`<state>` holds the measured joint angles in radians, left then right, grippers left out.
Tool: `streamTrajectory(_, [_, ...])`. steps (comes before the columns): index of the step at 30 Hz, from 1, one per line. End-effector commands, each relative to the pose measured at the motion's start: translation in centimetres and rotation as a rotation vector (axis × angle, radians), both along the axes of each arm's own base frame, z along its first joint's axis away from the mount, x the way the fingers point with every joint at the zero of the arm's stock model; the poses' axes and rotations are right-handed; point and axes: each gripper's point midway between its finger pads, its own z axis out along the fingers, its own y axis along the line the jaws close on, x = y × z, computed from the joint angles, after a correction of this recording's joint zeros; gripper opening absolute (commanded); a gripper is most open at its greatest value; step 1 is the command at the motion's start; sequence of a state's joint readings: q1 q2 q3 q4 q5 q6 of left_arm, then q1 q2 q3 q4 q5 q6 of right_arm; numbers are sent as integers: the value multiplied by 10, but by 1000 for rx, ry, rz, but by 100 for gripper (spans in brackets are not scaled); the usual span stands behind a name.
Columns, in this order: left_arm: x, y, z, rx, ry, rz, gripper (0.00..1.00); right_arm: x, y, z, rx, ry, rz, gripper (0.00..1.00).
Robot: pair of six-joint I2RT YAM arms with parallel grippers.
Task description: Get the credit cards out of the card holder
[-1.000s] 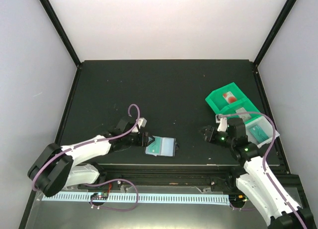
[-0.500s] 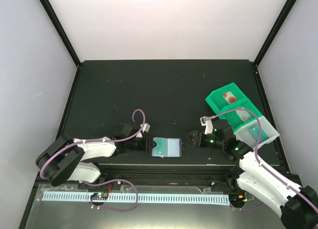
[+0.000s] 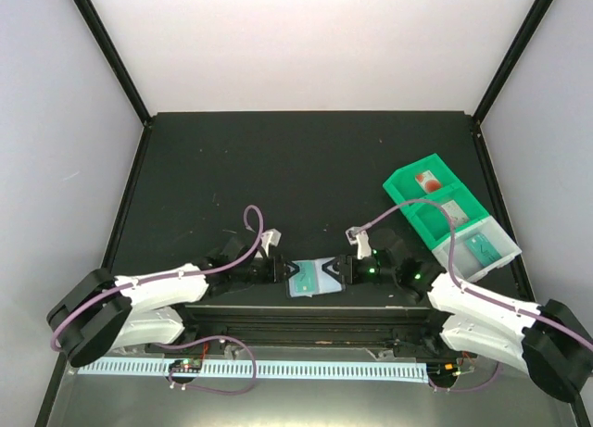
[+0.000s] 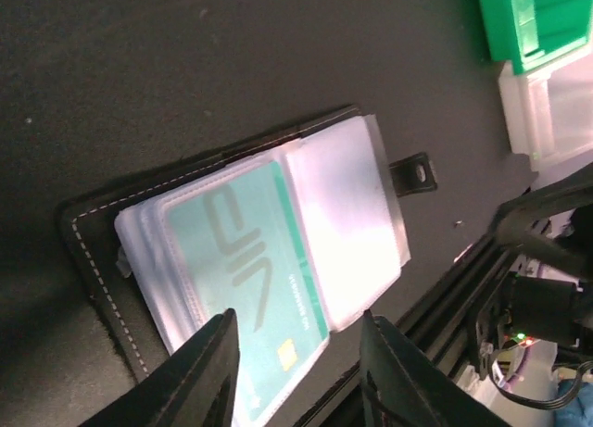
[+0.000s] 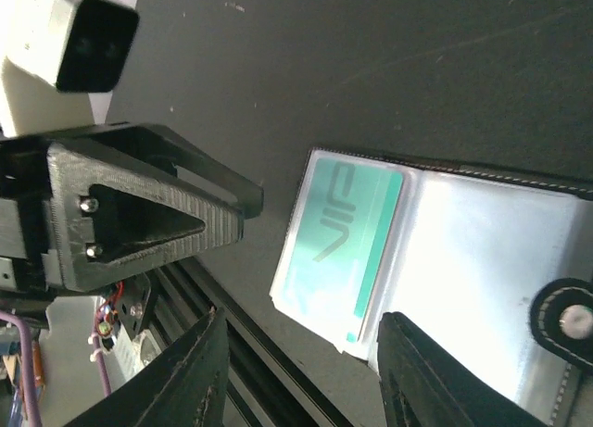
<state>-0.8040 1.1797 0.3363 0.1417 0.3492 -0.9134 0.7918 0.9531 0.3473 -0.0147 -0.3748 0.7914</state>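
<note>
Left fingers (image 4: 208, 371) spread apart, gripping nothing, straddling one edge of the card holder (image 4: 88, 228), which lies unfolded on the bench (image 3: 306, 168) near its front edge; right fingers (image 5: 199, 381) also apart and empty at the opposite edge. Teal credit card (image 4: 246, 260) sits among the clear sleeves inside; green tray (image 3: 397, 191) well apart on the right.
</note>
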Motion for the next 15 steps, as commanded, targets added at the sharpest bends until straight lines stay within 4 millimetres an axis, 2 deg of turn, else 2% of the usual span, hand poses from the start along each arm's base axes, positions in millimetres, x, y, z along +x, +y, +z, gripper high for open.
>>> streamTrajectory(1, [2, -10, 18, -44, -40, -19, 34, 9, 18, 14, 31, -57, -3, 45])
streamTrajectory(8, [-4, -24, 4, -41, -25, -92, 18, 7, 31, -7, -38, -7, 27, 39])
streamTrajectory(12, [-6, -17, -25, 87, 18, -95, 3, 5, 36, -17, -59, 16, 38, 38])
streamTrajectory(15, [-8, -10, -37, 131, 29, -88, 2, 5, 35, -24, -79, 16, 29, 36])
